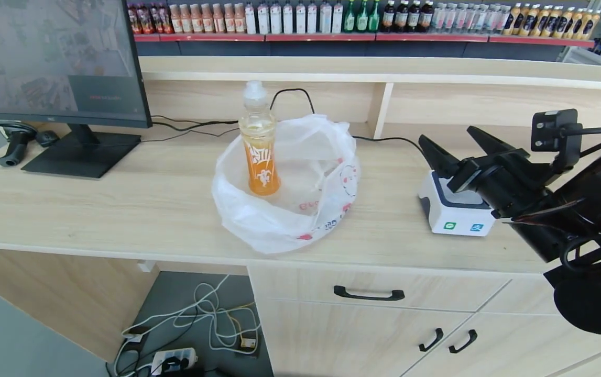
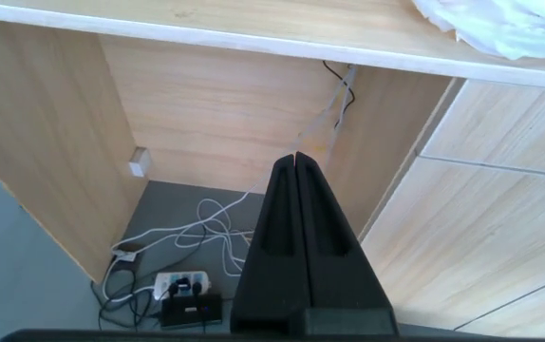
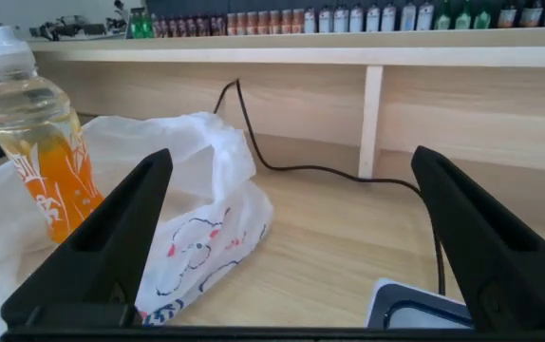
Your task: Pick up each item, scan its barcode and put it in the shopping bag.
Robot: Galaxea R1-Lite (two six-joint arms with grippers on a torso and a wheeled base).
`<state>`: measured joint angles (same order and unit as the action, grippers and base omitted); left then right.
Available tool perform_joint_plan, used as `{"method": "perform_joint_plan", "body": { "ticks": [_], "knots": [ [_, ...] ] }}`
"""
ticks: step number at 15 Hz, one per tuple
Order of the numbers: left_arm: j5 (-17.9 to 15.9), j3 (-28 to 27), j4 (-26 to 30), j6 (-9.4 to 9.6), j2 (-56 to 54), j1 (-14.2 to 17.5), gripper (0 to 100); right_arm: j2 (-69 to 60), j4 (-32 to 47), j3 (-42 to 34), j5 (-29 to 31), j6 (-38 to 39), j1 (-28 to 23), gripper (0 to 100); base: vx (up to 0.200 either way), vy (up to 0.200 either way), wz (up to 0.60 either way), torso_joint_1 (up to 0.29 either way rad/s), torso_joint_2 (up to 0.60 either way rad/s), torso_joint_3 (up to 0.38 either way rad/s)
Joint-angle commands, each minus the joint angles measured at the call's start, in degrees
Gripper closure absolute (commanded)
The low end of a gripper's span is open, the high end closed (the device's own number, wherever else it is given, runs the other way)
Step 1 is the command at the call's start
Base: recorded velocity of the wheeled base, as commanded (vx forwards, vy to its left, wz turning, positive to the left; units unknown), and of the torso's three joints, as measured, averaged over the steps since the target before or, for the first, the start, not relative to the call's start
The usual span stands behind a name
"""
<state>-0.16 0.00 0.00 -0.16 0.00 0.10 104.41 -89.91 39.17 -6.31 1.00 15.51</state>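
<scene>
1. The bottle of orange drink stands upright, cap on, in the open mouth of the bag. It is toward the bag's far left side, and its base seems to rest on the plastic inside the rim.
2. The bag is thin white plastic, standing open on the counter, with its walls raised partly around the bottle's lower half.
3. The scanner, a small white box, sits on the counter to the bag's right, apart from it. A black cable runs from behind the bag toward it.
4. The right pincer hangs over the scanner with its jaws spread wide and nothing between them. They point toward the counter's back panel, to the right of the bag.
5. The left pincer is below counter level, in front of the open space under it. Its jaws are pressed together and empty.
6. Judged from this, the bottle looks bagged, so the main danger is upsetting it.
   - It is tall and narrow and stands on crumpled film, so a tug on the bag could topple it.
   - A jaw brushing the bag's near rim would pull the plastic from under its base.
   - A low sweep by the right arm could knock the scanner or snag its cable.
7. A monitor and a handheld scanner stand at the counter's far left, well apart from the bag.
</scene>
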Motion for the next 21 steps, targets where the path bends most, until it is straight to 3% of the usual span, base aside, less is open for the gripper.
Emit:
{"method": "perform_joint_plan", "body": {
  "ticks": [1,7,15,18,21],
  "knots": [
    [0.0,0.0,0.0,-0.02,0.0,0.0,100,0.4,-0.1,0.2,0.0,0.1,0.0,0,0.0,-0.2,0.0,0.002,0.0,0.002],
    [0.0,0.0,0.0,-0.02,0.0,0.0,100,-3.8,-0.1,-2.3,0.0,-0.7,0.3,0,0.0,-0.2,0.0,0.003,0.0,0.002],
    [0.0,0.0,0.0,-0.02,0.0,0.0,100,-26.2,-0.1,-23.8,0.0,-5.3,0.7,0,0.0,-0.2,0.0,0.002,0.0,0.002],
    [0.0,0.0,0.0,-0.11,0.0,0.0,100,-37.5,-0.1,-36.7,-1.5,-5.6,1.3,0,0.0,-0.2,0.0,0.002,0.0,0.001],
    [0.0,0.0,0.0,-0.11,0.0,0.0,100,-37.3,-0.1,-33.1,-1.9,-5.5,1.3,0,0.0,-0.067,0.0,0.001,0.0,0.001]
  ]
}}
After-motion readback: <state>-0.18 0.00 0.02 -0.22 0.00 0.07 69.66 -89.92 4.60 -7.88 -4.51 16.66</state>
